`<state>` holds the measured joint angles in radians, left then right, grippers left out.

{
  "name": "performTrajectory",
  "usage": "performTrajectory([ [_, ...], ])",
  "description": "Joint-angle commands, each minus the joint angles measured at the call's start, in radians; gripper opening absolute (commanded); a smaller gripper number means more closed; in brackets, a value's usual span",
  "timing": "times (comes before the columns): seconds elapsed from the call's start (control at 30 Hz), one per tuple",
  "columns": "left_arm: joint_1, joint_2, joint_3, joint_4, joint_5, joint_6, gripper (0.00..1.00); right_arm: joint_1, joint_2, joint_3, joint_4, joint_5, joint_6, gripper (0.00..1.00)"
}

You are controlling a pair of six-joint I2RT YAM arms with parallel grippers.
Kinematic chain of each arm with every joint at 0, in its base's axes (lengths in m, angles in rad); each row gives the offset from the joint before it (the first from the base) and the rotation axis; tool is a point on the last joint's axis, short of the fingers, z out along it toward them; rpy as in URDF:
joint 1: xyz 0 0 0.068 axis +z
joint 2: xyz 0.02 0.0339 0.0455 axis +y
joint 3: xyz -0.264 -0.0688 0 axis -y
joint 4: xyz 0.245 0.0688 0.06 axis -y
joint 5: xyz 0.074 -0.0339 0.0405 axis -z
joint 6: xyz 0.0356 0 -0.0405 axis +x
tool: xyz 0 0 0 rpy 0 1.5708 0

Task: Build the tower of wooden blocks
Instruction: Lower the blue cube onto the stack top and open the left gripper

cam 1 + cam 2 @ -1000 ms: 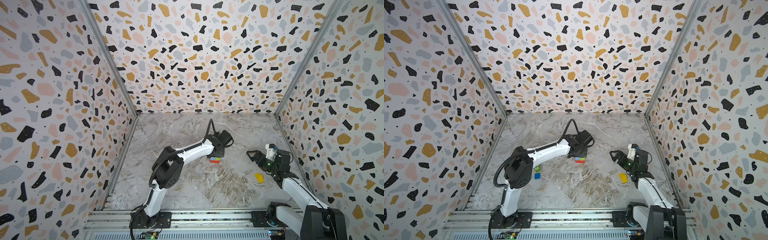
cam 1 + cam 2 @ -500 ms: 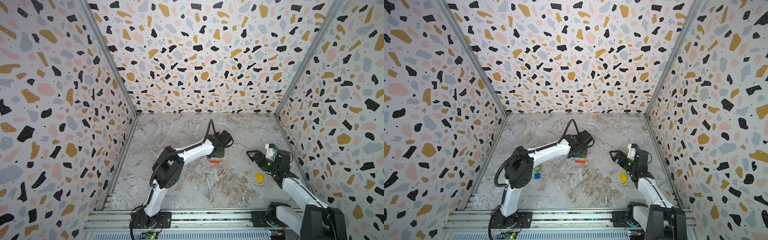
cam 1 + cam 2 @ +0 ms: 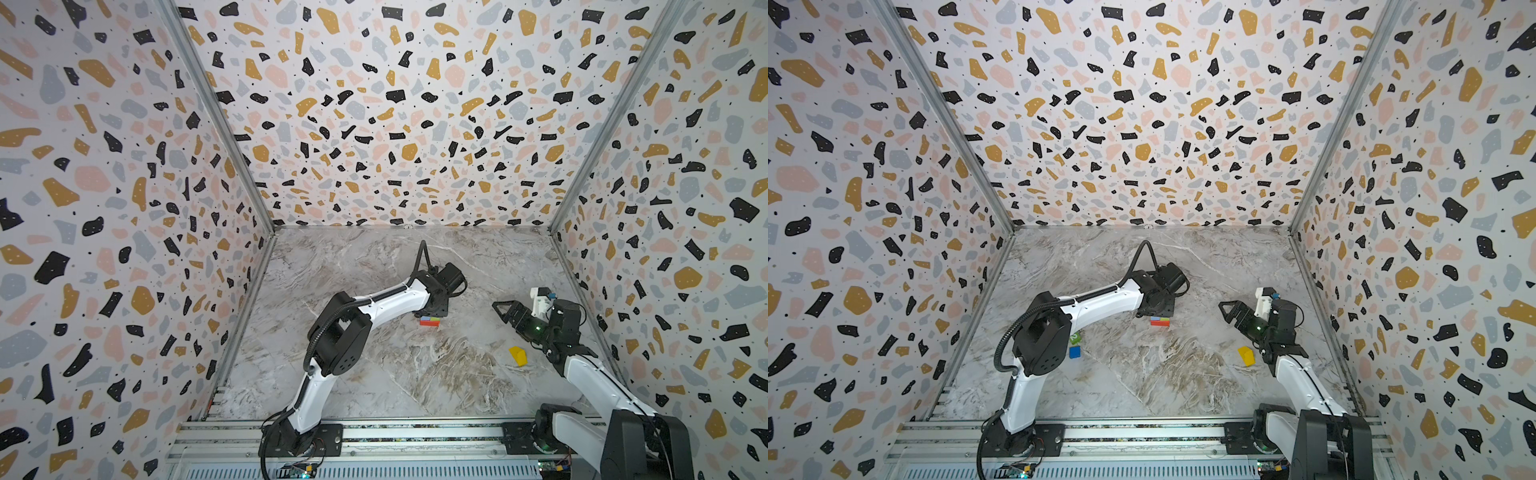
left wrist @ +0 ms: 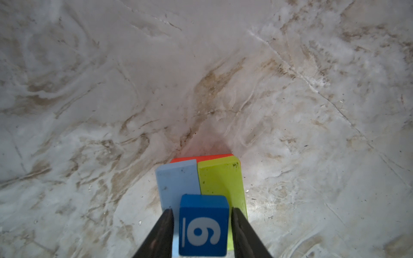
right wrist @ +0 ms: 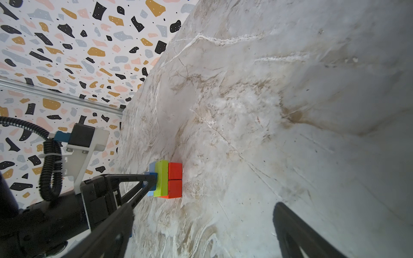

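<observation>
The wood block tower (image 3: 429,321) stands near the middle of the marble table (image 3: 415,382): red slabs (image 5: 175,179) at the bottom, a pale blue block (image 4: 177,183) and a lime block (image 4: 220,181) side by side on them, and a blue numbered cube (image 4: 203,230) on top. My left gripper (image 4: 202,211) straddles that cube with its jaws a sliver apart, seemingly not gripping, though one gap is too thin for me to be sure. My right gripper (image 5: 204,207) hangs wide apart and empty off to the right with the yellow wedge (image 3: 518,355) on the table just beside its arm, while a green cube (image 3: 1074,338) and a plain blue cube (image 3: 1074,352) sit partly hidden behind the left arm's elbow in a top view.
</observation>
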<state>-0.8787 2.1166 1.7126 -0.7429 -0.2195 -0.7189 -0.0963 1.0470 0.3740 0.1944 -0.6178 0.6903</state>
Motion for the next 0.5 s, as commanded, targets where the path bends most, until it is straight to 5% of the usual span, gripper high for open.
performTrajectory([
  [0.0, 0.007, 0.005, 0.007, -0.026, -0.016, 0.005, 0.48, -0.003, -0.018, -0.005, 0.004, -0.010, -0.017, 0.99],
  [0.47, 0.013, -0.115, 0.036, -0.101, -0.083, 0.060, 0.61, -0.004, -0.061, -0.020, 0.033, -0.043, -0.046, 0.99],
])
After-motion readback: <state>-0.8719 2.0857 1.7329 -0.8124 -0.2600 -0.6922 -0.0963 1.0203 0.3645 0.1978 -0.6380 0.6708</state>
